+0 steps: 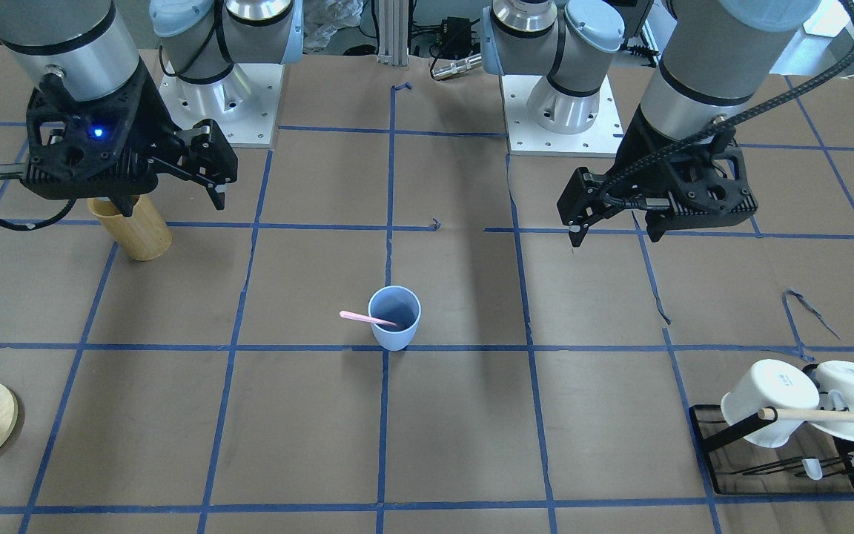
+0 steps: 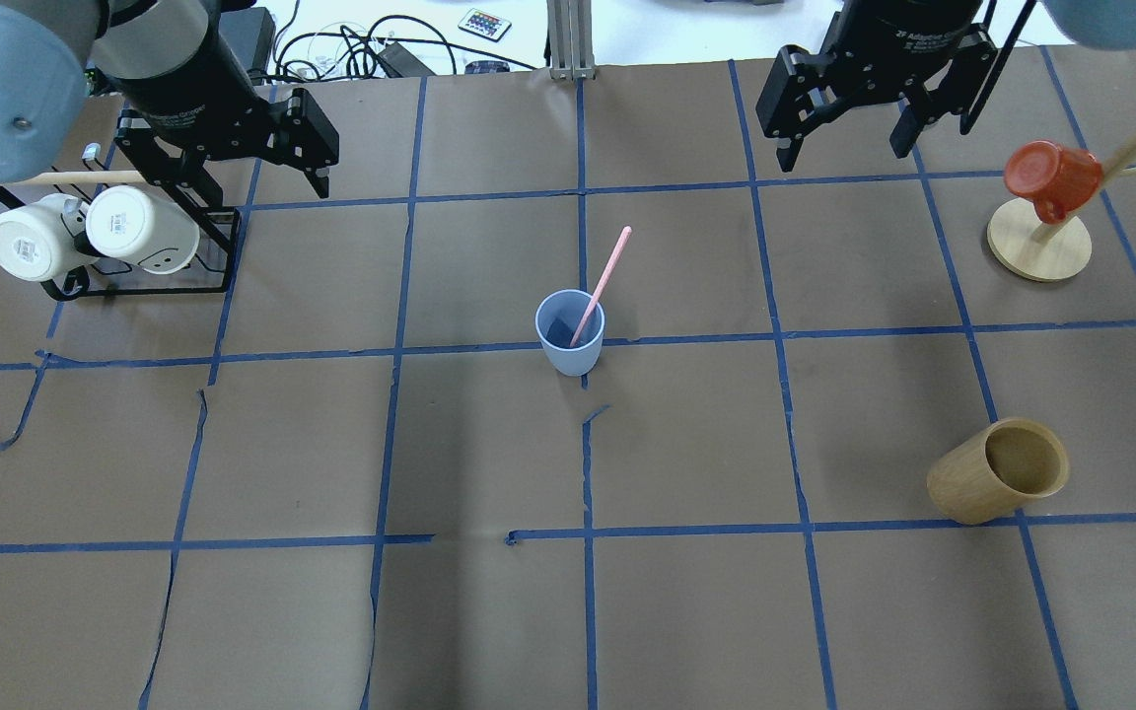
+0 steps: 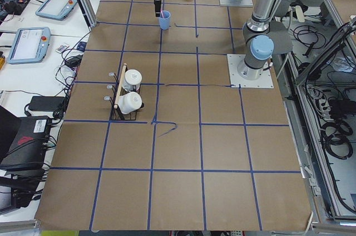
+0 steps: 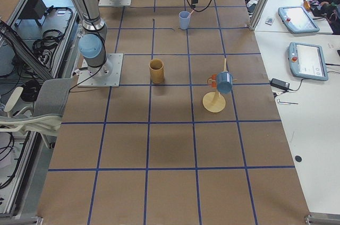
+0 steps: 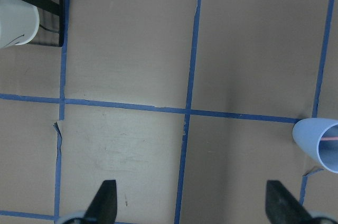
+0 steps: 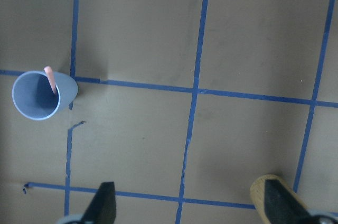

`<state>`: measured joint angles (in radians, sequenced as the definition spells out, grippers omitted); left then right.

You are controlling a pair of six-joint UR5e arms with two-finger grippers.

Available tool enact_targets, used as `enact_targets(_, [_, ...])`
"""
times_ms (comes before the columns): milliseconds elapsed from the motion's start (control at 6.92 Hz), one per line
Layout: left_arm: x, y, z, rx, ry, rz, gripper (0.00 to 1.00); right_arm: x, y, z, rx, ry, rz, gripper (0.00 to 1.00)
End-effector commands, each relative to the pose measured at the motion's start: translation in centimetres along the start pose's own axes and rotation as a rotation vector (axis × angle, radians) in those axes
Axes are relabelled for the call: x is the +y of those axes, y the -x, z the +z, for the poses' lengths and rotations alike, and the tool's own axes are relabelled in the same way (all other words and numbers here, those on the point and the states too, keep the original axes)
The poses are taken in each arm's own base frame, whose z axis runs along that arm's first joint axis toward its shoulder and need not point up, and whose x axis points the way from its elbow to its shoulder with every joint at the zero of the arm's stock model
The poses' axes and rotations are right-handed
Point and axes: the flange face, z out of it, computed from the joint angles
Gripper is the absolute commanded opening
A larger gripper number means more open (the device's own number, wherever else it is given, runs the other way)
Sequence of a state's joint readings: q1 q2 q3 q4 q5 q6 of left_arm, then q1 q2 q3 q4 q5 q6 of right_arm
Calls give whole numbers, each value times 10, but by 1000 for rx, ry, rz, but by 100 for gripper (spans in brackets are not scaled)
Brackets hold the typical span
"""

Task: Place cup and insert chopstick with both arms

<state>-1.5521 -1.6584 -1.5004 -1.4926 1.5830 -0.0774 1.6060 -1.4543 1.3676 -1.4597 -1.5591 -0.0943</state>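
The light-blue cup (image 1: 395, 319) stands upright near the table's middle; it also shows in the overhead view (image 2: 569, 335) and in both wrist views (image 5: 319, 142) (image 6: 39, 96). The pale-pink chopstick (image 2: 607, 271) stands slanted inside it, its upper end sticking out over the rim (image 1: 360, 317). My left gripper (image 2: 252, 182) (image 5: 193, 203) is open and empty, raised above the table near the mug rack, well away from the cup. My right gripper (image 2: 844, 153) (image 6: 191, 205) is open and empty, raised at the other side, also well away from the cup.
A tan bamboo cylinder (image 2: 1000, 470) stands on my right side, just under the right gripper in the front view (image 1: 134, 226). A black rack (image 2: 134, 289) with two white mugs (image 2: 85, 232) stands beside the left gripper. A red mug (image 2: 1051, 182) hangs on a wooden stand at the far right.
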Motion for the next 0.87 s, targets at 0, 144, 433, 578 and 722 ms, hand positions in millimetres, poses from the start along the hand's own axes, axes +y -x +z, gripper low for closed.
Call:
enact_targets(0, [0,0,1,0,1,0,100,7,-7,13,29,77,-27,100])
enact_targets(144, [0,0,0,0,0,1,100,8,-11,11,32,76,-21,100])
enact_targets(433, [0,0,0,0,-2,-1,100,16,-27,7,21,96,24,100])
enact_targets(578, [0,0,0,0,-3,1,100,18,-26,6,19,99,25,100])
enact_targets(722, [-1,0,0,0,-3,1,100,18,-28,7,17,104,29,100])
